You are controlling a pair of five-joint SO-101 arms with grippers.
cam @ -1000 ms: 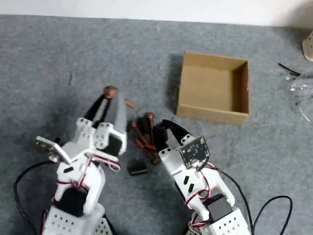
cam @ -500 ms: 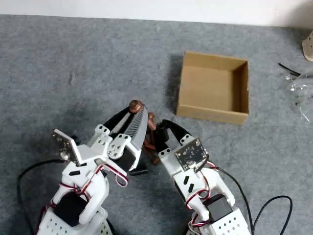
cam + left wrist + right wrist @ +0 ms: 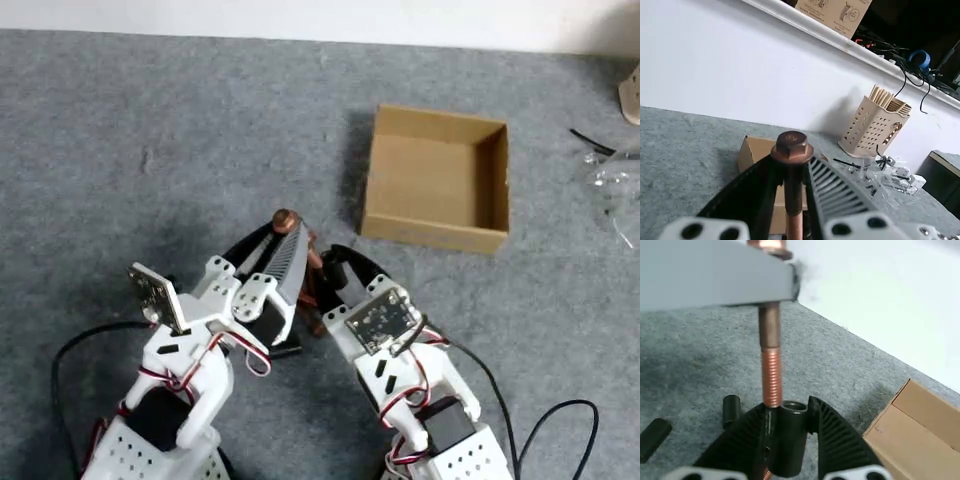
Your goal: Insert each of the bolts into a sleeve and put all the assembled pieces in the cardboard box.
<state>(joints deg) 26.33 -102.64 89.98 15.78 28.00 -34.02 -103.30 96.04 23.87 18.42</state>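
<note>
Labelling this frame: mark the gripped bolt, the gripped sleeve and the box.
bolt (image 3: 792, 145): left wrist view, hex head.
sleeve (image 3: 790, 437): right wrist view, side wall.
box (image 3: 430, 232): high view, near outer wall.

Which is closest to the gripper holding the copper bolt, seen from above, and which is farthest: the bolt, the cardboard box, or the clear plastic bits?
1. bolt: clamped in the left gripper, with its head at the tip.
2. cardboard box: on the table, off to the right.
3. clear plastic bits: beyond the box, at the right edge.
</note>
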